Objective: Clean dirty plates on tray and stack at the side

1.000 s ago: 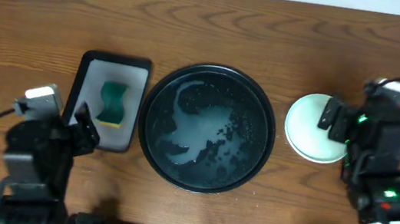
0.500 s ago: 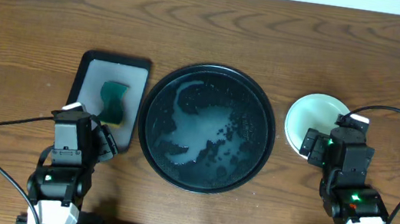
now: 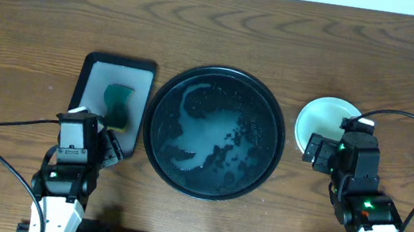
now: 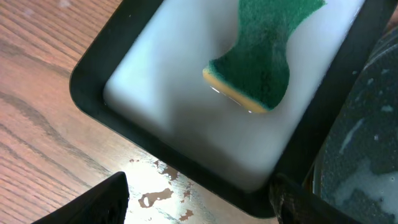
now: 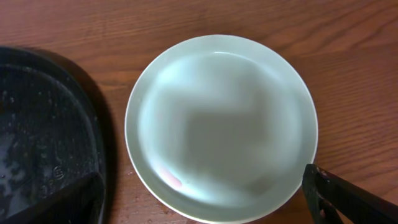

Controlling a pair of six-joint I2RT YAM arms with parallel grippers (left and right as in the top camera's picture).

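**Wet round tray, plate beside it on bench**
One glossy black tray (image 3: pixel 263 115), low-rimmed and filmed with whitish water, sits mid-frame. A smooth pale mint plate lies at frame right on the wood-grain bench (image 3: pixel 218 29), just beside the tray; whether it is one plate or more is unreadable from above. One porous green sponge (image 4: pixel 258 68), yellow-backed, lies in one grey-lined rectangular tray (image 4: pixel 161 81). Left claw (image 4: pixel 199 190) and right claw (image 5: pixel 202 180) are both spread, empty.

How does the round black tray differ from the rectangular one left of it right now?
Shape: the round tray is circular; the rectangular tray is an oblong with rounded corners.
Size: the round tray is clearly wider.
Contents: the round tray holds only a pale wet smear; the rectangular tray holds a green sponge on a pale grey inside.
Shared: both have black rims and sit flat on the wooden table.
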